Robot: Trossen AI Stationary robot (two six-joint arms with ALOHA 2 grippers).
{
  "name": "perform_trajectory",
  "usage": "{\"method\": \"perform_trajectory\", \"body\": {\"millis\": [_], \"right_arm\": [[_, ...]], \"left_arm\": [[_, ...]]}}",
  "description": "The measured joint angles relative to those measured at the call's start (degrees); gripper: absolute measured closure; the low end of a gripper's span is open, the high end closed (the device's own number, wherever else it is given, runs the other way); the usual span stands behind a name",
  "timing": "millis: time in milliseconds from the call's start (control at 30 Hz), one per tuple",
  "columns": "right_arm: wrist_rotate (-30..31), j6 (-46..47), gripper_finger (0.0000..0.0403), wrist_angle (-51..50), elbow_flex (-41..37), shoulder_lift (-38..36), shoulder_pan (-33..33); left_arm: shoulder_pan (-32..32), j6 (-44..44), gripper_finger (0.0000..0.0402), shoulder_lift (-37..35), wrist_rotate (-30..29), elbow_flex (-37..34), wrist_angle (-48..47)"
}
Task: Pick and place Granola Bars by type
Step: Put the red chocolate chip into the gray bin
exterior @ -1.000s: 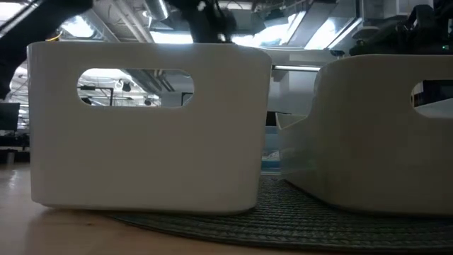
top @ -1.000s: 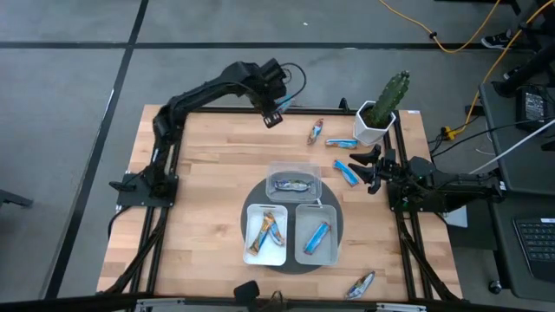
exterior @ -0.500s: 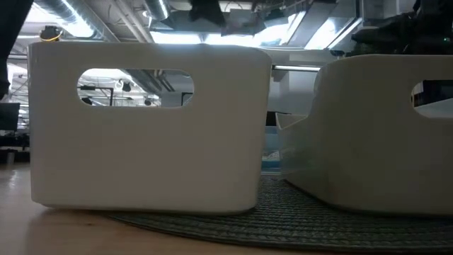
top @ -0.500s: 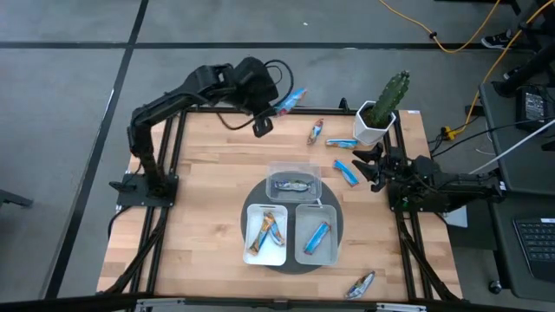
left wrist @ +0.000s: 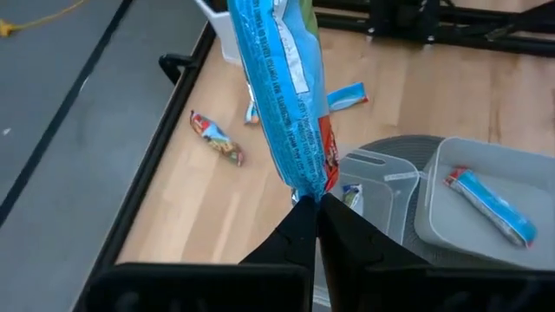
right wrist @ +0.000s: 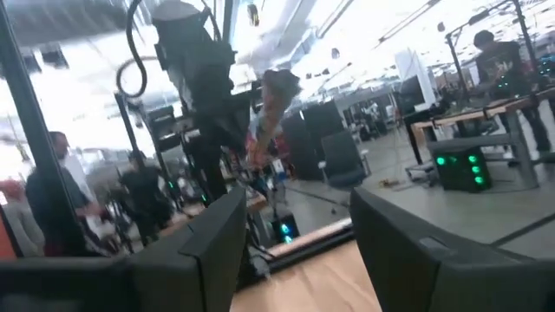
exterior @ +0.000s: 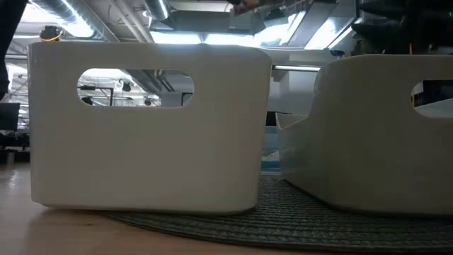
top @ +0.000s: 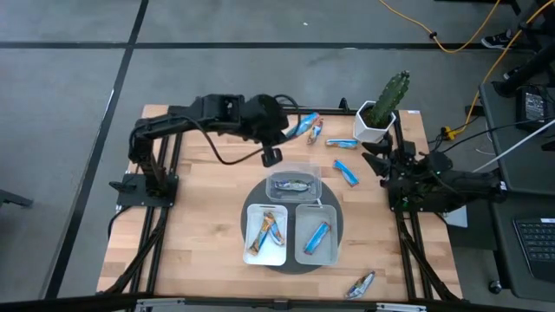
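Overhead, the left gripper (top: 286, 128) hangs above the far middle of the pale wooden table (top: 199, 217), fingers clenched on the end of a slim blue-wrapped granola bar (top: 301, 122); the left wrist view shows that bar (left wrist: 282, 95) pinched between the two dark fingertips, standing out past them with a patch of red print near the held end. Right gripper (top: 379, 161) sits at the table's right edge beside the white pot holding a green cactus (top: 381, 111), its jaws spread and nothing between them; its wrist camera points off into the room, where a person (right wrist: 52, 186) stands in the background. Three rectangular trays rest on a round dark woven mat (top: 334, 244) at table centre: the clear far tray (top: 294, 170) holds a silver-wrapped bar (top: 292, 185), the white near-left tray (top: 252, 252) holds blue-orange bars (top: 269, 229), and the grey near-right tray (top: 331, 252) holds one blue bar (top: 316, 235). Loose on the wood: a blue-orange bar (top: 316, 132) just beside the held one, two blue bars (top: 342, 143) and (top: 347, 173) between the trays and the right gripper, and a silver bar (top: 361, 283) near the front right edge. Low view shows the tray walls close up.
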Motion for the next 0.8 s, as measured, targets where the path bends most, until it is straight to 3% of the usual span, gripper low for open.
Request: {"method": "perform_trajectory", "body": {"millis": [167, 433, 633, 800], "right_arm": [[0.03, -5.08, 0.0193, -9.90, 10.43, 4.94, -0.02], [1.49, -9.18, 0.0188, -16.09, 23.51, 19.54, -1.19], [-1.15, -9.39, 0.0139, -16.15, 30.66, 31.03, -3.61], [-8.93, -10.88, 0.0099, -15.88, 37.18, 39.33, -6.28]], "left_arm": [[-1.71, -4.60, 0.0399, 1.77, -3.63, 0.00, 0.06], [-4.68, -6.33, 0.0400, 2.60, -6.29, -0.02, 5.41], [-6.86, -5.77, 0.0399, 2.55, -7.23, -0.02, 8.46], [-7.90, -5.19, 0.0399, 2.55, -10.29, -0.02, 8.87]]}}
